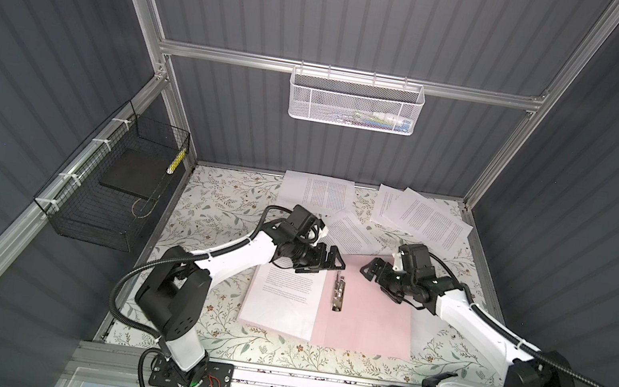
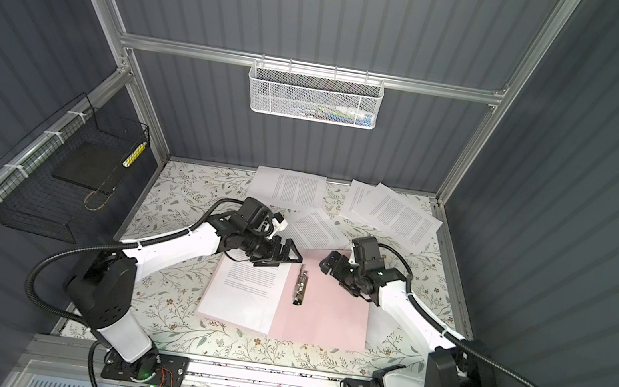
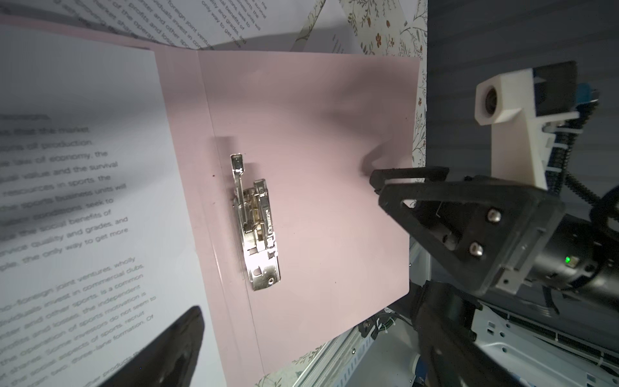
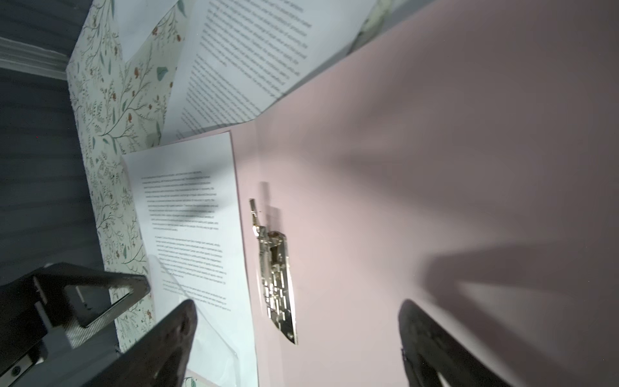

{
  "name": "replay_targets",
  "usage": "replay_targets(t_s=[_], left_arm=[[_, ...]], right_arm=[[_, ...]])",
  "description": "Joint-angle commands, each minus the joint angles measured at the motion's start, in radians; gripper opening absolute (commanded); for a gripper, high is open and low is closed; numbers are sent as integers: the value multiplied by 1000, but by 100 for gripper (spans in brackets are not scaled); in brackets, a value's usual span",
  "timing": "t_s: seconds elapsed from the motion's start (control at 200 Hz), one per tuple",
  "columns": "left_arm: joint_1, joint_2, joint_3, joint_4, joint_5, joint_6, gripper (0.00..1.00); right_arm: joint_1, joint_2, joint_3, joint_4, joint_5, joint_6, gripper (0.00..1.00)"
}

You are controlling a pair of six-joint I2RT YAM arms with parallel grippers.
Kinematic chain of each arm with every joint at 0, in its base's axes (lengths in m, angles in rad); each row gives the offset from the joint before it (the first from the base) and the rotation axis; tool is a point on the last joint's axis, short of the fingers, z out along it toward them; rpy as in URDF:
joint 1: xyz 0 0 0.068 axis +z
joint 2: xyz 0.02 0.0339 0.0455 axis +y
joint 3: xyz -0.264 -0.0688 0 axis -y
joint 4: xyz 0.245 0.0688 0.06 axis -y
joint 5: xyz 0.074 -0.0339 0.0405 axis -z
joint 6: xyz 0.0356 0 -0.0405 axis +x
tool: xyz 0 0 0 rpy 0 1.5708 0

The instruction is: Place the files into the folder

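Observation:
The pink folder lies open on the table, its metal clip by the spine with the lever raised. One printed sheet rests on its left flap. Several more files lie loose at the back. My left gripper hovers open over that sheet's far edge, just left of the clip. My right gripper hovers open over the right flap's far edge, empty.
A black wire basket on the left wall holds a flat black slab. A white mesh basket hangs on the back rail. The table has a floral cover, and an aluminium rail runs along its front.

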Motion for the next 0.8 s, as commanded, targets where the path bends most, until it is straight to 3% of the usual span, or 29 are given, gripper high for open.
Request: replay_targets(t_s=[0.0, 0.095, 0.27, 0.355, 0.57, 0.795], left_arm=[[-2, 64, 93, -70, 26, -2, 100], [-3, 108, 142, -85, 41, 32, 100], [-9, 105, 110, -43, 56, 48, 100], [-27, 106, 118, -54, 64, 50, 100], [-108, 130, 144, -30, 102, 33, 100], [-129, 68, 81, 6, 22, -43, 100]], right_arm=[[20, 4, 63, 9, 45, 33, 92], [-12, -96, 101, -101, 198, 9, 99], [-148, -180, 86, -375, 302, -43, 99], [-202, -225, 12, -337, 202, -32, 99], [-199, -207, -100, -199, 75, -6, 99], [-82, -152, -147, -57, 37, 46, 99]])
